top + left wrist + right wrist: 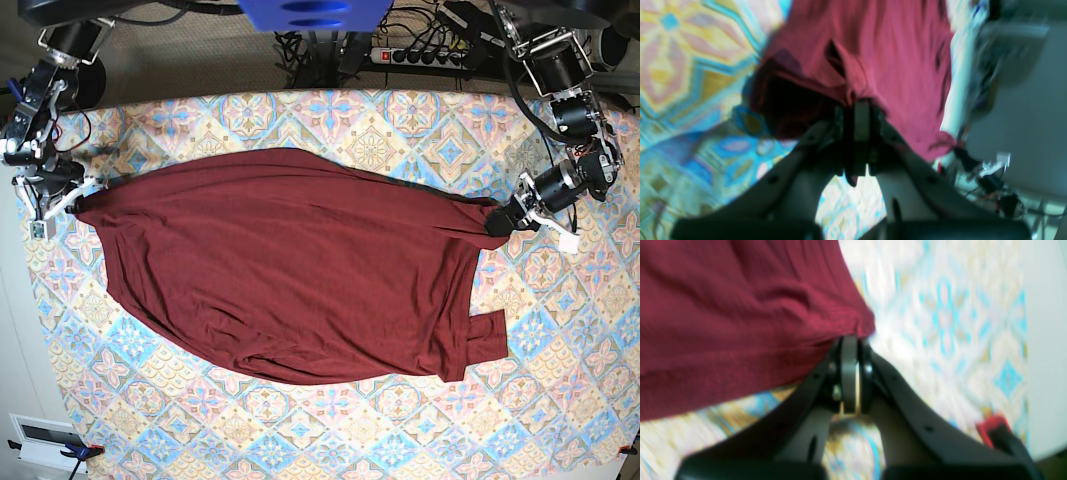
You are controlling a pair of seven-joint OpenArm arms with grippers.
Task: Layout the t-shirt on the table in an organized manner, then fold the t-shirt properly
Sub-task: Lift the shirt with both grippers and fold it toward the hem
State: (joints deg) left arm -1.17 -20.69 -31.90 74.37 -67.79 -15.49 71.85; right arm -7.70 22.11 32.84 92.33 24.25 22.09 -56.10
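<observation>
**Maroon t-shirt stretched between two clenched pincers**

The t-shirt is lying spread across the middle of the worktop, its dark maroon cloth covering much of the patterned tile covering. In the base view it is reaching from one side of the worktop to the other, pulled into a point at each end where a pincer is gripping it.

The right pincer is sitting at the garment's end on the left of the base view, clenched on the cloth's edge. In the right wrist view the right pincer is pinching a gathered corner of the t-shirt, with the fabric fanning away up and to the left and the worktop lying beside it.

The left pincer is holding the opposite end, on the right of the base view, near the worktop's edge. In the left wrist view the left pincer is closing on a bunched fold of the t-shirt, which is spreading away from the tips over the worktop. That view is blurred, so the gripped part is perhaps a hem or shoulder; I cannot tell which.

A small folded flap of cloth is lying at the garment's lower corner, well below the left pincer.
</observation>
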